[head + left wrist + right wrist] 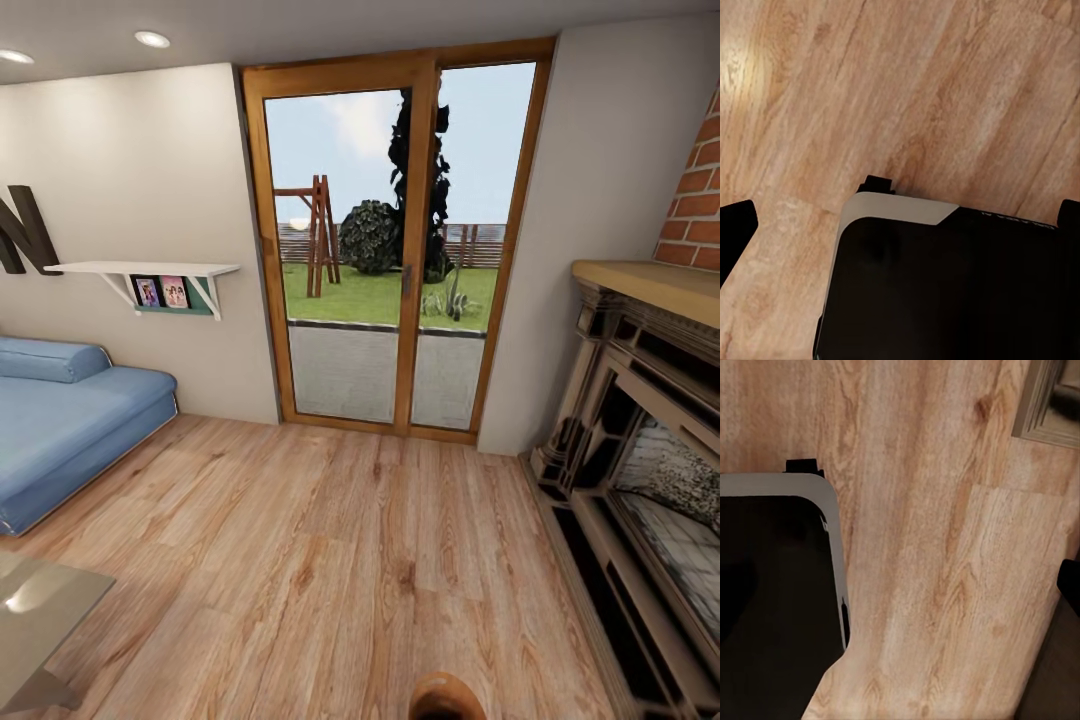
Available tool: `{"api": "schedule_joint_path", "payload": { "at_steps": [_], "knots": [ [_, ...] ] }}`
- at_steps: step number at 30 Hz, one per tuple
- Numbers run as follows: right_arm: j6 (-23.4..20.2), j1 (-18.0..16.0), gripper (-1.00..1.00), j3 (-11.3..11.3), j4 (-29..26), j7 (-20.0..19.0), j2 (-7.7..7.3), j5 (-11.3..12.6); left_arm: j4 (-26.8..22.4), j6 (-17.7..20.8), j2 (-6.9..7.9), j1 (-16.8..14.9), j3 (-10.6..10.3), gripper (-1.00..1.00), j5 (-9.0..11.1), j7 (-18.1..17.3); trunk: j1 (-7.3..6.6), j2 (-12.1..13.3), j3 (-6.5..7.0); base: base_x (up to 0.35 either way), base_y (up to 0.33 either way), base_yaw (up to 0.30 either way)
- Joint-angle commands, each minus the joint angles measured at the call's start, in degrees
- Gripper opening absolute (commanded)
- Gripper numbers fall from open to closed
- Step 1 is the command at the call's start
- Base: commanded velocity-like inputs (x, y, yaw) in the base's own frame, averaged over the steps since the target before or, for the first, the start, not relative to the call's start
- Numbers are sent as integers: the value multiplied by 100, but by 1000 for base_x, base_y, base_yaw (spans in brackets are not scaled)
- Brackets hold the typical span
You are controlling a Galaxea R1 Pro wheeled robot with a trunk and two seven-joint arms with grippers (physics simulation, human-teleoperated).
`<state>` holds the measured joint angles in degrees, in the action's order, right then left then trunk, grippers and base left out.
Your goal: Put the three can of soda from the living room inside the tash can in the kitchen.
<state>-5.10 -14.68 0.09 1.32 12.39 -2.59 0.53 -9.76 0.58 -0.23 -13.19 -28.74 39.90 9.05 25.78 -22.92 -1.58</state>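
1. Nearest the camera in the head view, a rounded glossy brown shape (446, 698) poked up at the bottom edge; what it was, I couldn't tell.
2. Both wrist views looked down on the robot's black, grey-edged base (945, 289) over the warm orange-brown plank floor (330, 560). Neither arm's jaws could be judged open or closed.
3. A glass-topped low bench (40, 610) sat at near left, no soda cans seen on it.
4. Further left, the blue sofa (70, 420); right, the dark fireplace surround (640, 450) under red brick (700, 190).
5. Farthest, the wood-framed glass doors (400, 240) and white wall shelf (150, 270) — we were in the living room.
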Motion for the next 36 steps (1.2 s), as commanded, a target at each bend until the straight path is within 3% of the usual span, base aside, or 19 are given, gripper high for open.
{"api": "schedule_joint_path", "payload": {
  "at_steps": [1, 36],
  "knots": [
    [0, 0, 100, 0, 0, 0, -1, 0, 0, 1, -1, 0, 0, 100, 0, 0, 0, 0, 0, 0, 0, 0],
    [0, 0, 100, 0, 0, 0, 4, 0, 1, 2, -2, 1, 0, 100, 0, 0, 0, 0, 0, 0, 0, 0]
  ]
}}
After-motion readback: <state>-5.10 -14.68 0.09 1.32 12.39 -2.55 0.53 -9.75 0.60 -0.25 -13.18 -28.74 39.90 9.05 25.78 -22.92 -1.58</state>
